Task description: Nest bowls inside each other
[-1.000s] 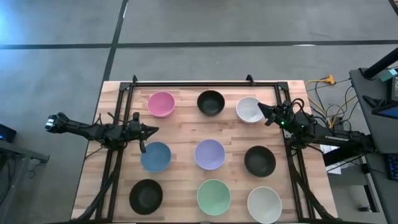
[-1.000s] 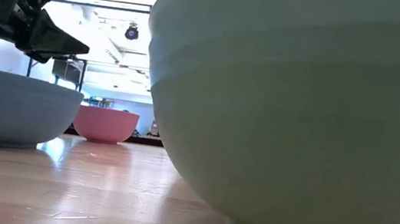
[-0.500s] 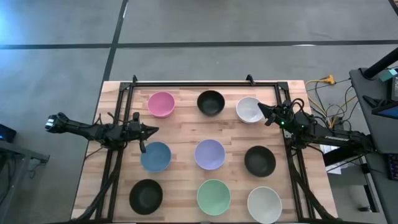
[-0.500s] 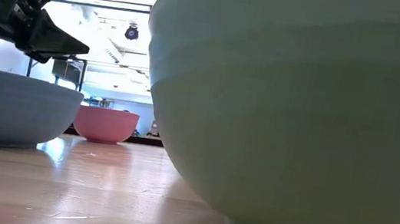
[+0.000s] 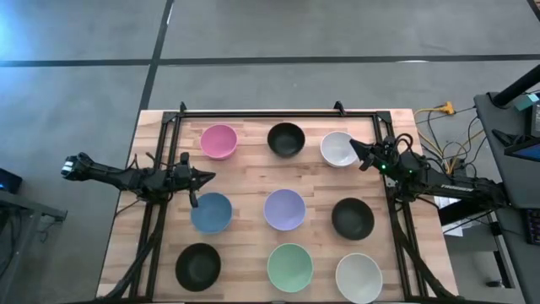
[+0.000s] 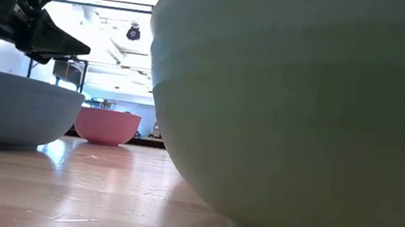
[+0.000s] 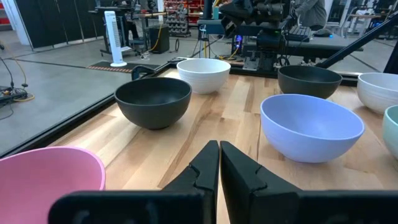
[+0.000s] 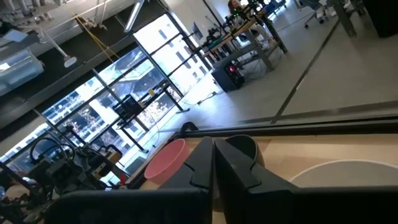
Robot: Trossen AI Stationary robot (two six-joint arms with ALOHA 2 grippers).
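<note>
Nine bowls stand apart on their bases in three rows on the wooden table. In the far row are the pink bowl (image 5: 218,141), a black bowl (image 5: 286,139) and a white bowl (image 5: 338,149). The middle row holds the blue bowl (image 5: 211,212), the lavender bowl (image 5: 284,209) and a black bowl (image 5: 353,218). Nearest are a black bowl (image 5: 198,266), the mint green bowl (image 5: 289,267) and a white bowl (image 5: 359,278). My left gripper (image 5: 209,176) is shut, above the table between pink and blue. My right gripper (image 5: 353,145), shut, hovers at the far white bowl's right rim.
A black metal frame (image 5: 261,111) runs along the table's far edge and down both sides. Bare wood lies between the bowls, in narrow lanes. In the low view the mint green bowl (image 6: 304,119) fills the foreground, with the blue bowl (image 6: 7,107) and pink bowl (image 6: 107,126) behind.
</note>
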